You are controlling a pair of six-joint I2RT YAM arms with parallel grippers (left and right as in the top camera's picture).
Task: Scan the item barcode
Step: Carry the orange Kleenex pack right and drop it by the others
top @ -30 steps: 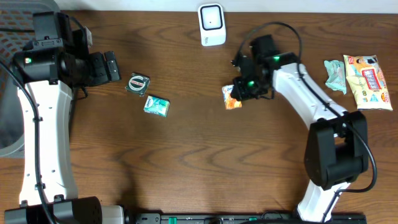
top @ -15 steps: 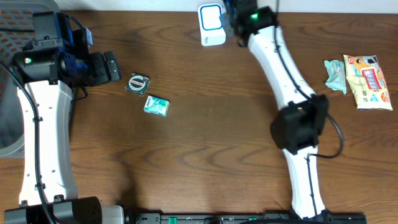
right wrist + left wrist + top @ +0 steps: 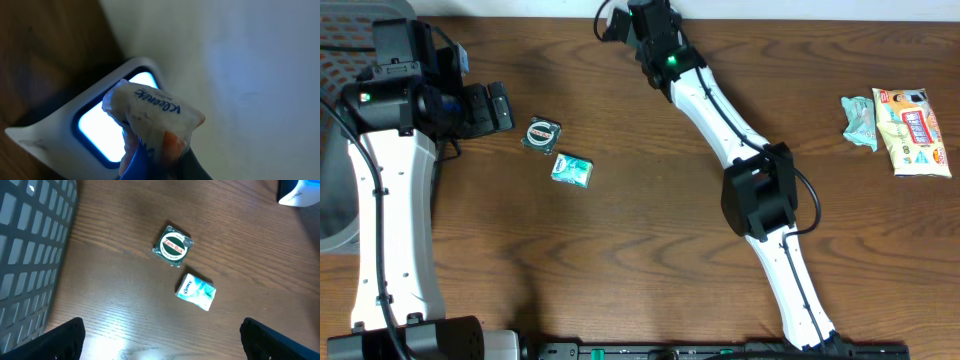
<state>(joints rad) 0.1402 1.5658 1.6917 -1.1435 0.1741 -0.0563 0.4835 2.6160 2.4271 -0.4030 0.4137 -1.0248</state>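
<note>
My right gripper [image 3: 161, 159] is shut on a small white and orange Kleenex tissue pack [image 3: 156, 111]. It holds the pack right in front of the glowing window of the white barcode scanner [image 3: 55, 137]. From overhead the right arm reaches to the table's back edge, with its gripper [image 3: 620, 22] there. The arm covers the scanner, and the pack does not show. My left gripper [image 3: 498, 106] hangs open at the left, with its fingertips [image 3: 65, 340] wide apart above bare wood and nothing between them.
A round green Zam-Buk tin [image 3: 541, 133] and a teal tissue pack [image 3: 572, 169] lie close to the left gripper. A teal packet [image 3: 860, 122] and a yellow-red wipes pack [image 3: 915, 130] sit at the far right. A grey mesh basket [image 3: 338, 60] stands at the left edge.
The right arm has swung from mid-table up to the back edge, carrying the orange and white pack onto the scanner's window. The left arm has stayed still.
</note>
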